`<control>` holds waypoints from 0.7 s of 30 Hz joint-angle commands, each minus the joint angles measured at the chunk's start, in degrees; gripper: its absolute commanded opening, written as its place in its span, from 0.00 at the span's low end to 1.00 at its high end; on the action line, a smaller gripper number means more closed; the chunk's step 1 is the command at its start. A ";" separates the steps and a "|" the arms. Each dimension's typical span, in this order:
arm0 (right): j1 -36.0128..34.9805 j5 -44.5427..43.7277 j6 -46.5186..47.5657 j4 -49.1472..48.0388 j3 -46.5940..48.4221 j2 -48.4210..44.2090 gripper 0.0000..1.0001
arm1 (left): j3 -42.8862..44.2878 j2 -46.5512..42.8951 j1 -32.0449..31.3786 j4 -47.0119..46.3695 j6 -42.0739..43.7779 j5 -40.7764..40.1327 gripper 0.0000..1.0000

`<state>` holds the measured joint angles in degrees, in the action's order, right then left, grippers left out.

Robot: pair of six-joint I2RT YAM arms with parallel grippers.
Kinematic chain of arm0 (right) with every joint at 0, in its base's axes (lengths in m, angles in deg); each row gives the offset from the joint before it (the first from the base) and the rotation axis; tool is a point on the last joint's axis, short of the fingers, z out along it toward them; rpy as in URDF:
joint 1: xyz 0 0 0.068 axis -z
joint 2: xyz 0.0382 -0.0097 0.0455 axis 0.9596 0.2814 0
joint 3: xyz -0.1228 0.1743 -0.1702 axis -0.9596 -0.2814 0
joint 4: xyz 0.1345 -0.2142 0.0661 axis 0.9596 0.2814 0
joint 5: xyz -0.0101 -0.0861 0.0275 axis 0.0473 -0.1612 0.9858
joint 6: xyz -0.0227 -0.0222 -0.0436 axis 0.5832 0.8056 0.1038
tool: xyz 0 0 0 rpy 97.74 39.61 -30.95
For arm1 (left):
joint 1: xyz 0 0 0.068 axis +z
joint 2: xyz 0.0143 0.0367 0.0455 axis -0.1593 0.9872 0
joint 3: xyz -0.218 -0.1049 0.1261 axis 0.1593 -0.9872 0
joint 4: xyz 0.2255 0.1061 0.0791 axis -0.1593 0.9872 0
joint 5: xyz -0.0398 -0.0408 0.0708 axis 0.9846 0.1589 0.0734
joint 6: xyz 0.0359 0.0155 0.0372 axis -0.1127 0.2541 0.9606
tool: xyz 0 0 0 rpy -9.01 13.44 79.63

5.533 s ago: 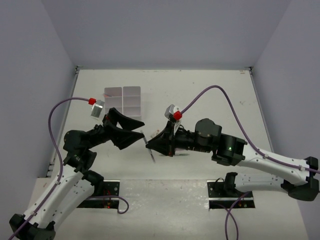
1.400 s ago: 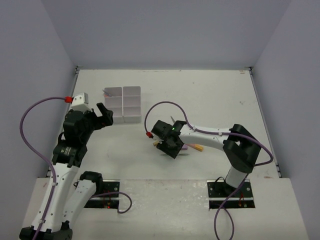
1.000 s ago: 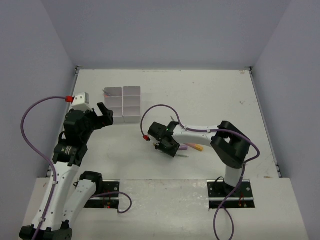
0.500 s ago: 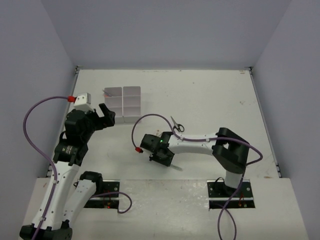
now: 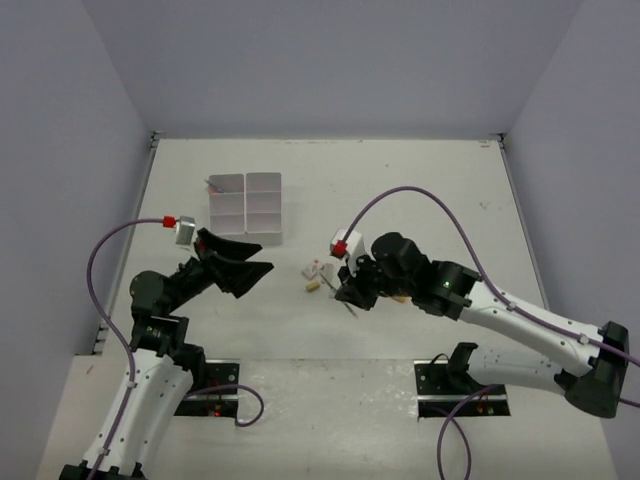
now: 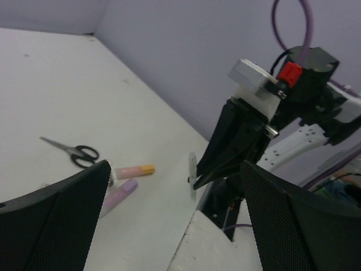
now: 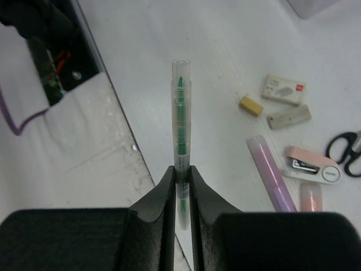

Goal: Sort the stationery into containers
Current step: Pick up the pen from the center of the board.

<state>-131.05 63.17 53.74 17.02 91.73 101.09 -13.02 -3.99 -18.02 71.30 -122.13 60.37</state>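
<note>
My right gripper point(image 7: 180, 176) is shut on a thin green pen point(image 7: 180, 121) and holds it above the table's near edge; the top view shows the gripper point(image 5: 350, 293) near the middle front. My left gripper point(image 5: 256, 270) is open and empty, pointing right toward it, with its mesh pads point(image 6: 52, 221) wide apart. The white six-compartment tray point(image 5: 247, 208) stands at the back left. On the table lie black-handled scissors point(image 7: 347, 150), a purple marker point(image 7: 271, 173), a pink-orange marker point(image 6: 133, 170) and small erasers point(image 7: 285, 89).
A small pink and white stapler-like item point(image 7: 313, 170) lies by the markers. A small yellow block point(image 7: 251, 105) and a grey eraser point(image 7: 289, 116) lie close together. Something pink sits in the tray's far left compartment point(image 5: 213, 185). The table's near edge point(image 7: 132, 148) is below the pen.
My right gripper has picked the green pen up off the table. My left arm has lowered and swung its open gripper toward the middle.
</note>
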 commanded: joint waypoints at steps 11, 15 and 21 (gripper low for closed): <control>0.07 16.76 -17.04 -26.35 0.15 -4.40 0.00 | 3.74 11.94 -23.59 -16.77 -3.58 -8.32 0.93; -0.17 17.83 -18.42 -27.48 -0.62 -3.24 0.00 | 4.83 12.91 -25.10 -16.84 -2.61 -10.09 0.78; -0.30 18.24 -19.53 -27.68 0.50 -1.49 0.00 | 5.84 14.76 -27.79 -18.43 -2.17 -10.24 0.68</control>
<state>-131.02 78.97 36.23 -7.52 90.01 98.46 -9.78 9.71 -43.94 55.63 -126.40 52.04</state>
